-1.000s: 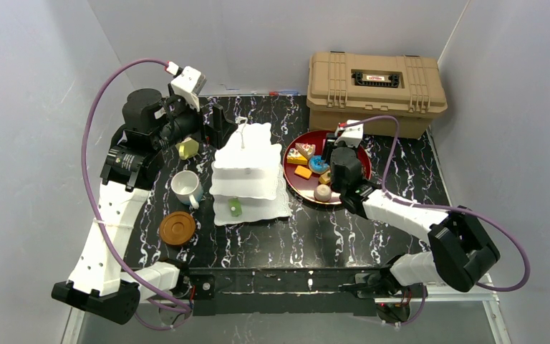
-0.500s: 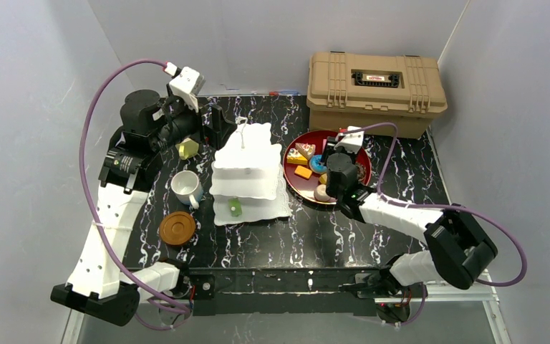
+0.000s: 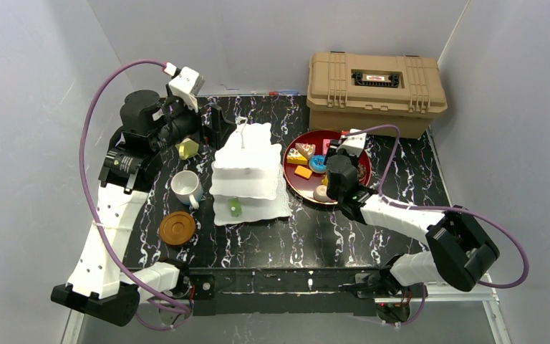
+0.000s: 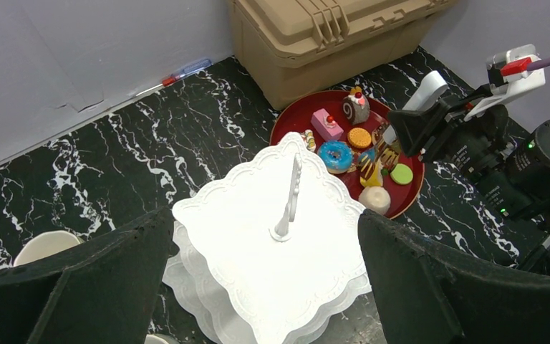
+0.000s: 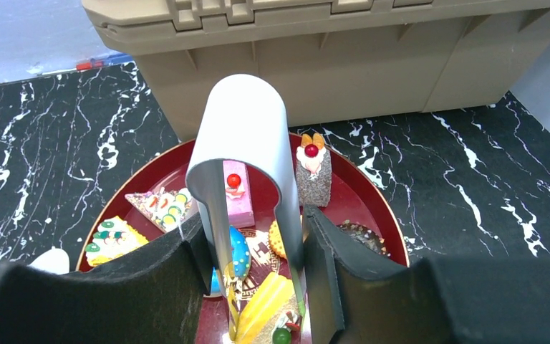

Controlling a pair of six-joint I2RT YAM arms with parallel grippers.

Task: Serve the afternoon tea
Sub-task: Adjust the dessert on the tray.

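The white three-tier cake stand (image 3: 247,172) stands mid-table, with one green pastry (image 3: 235,208) on its bottom tier. My left gripper (image 3: 217,123) is open and empty, hovering above and behind the stand (image 4: 279,251). Several toy pastries lie on a red plate (image 3: 299,188). My right gripper (image 3: 331,154) is over the plate, shut on silver tongs (image 5: 243,129) whose arms straddle a yellow cake slice (image 5: 268,304) beside a blue doughnut (image 5: 238,251). The white mug (image 3: 185,186), the yellow-green mug (image 3: 188,148) and a brown coaster (image 3: 177,227) sit left of the stand.
The tan ribbed case (image 3: 376,89) stands at the back right, right behind the red plate. Grey walls close in the table on the left, back and right. A red-and-blue pen (image 4: 182,72) lies by the back wall.
My right gripper has shifted slightly toward the front over the red plate with the tongs. The left arm, the stand and the mugs have not moved.
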